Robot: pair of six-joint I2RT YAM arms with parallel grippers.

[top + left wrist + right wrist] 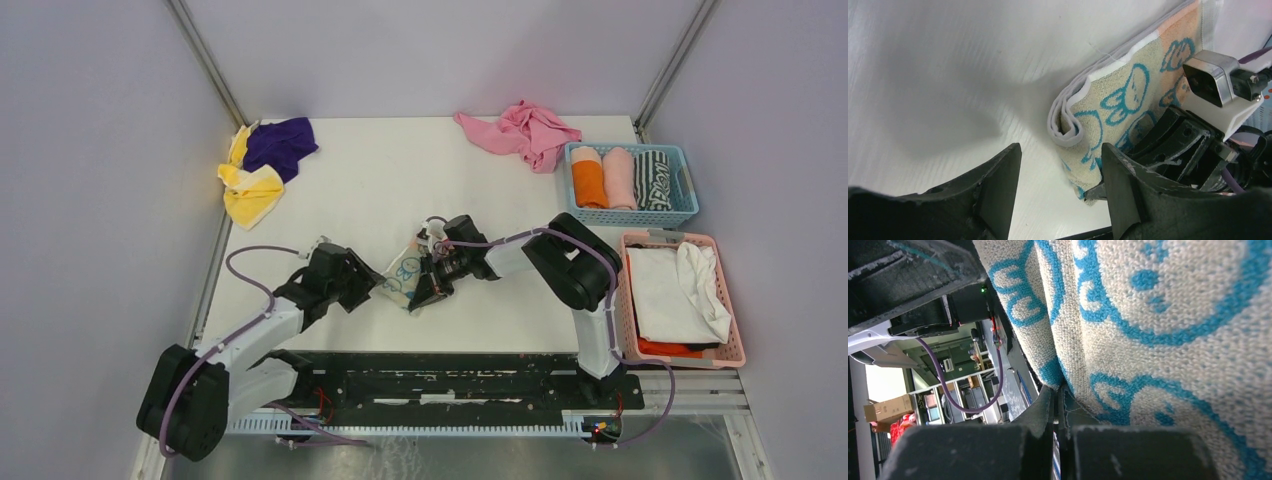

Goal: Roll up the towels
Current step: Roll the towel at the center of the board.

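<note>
A cream towel with blue cartoon prints (403,273) lies folded on the white table (380,180), between my two grippers. In the left wrist view the towel (1120,97) shows a loosely rolled end with white edging. My left gripper (368,283) sits just left of it, open and empty (1060,149), with the towel's end ahead of its right finger (1120,192). My right gripper (428,288) is shut (1057,396) on the towel's lower edge (1158,340). The right gripper's black body shows in the left wrist view (1178,145).
A pink towel (522,131) lies at the back right. A purple towel (281,144) and a yellow one (250,190) lie at the back left. A blue basket (685,175) holds rolled towels. A pink basket (625,310) holds white and orange cloths.
</note>
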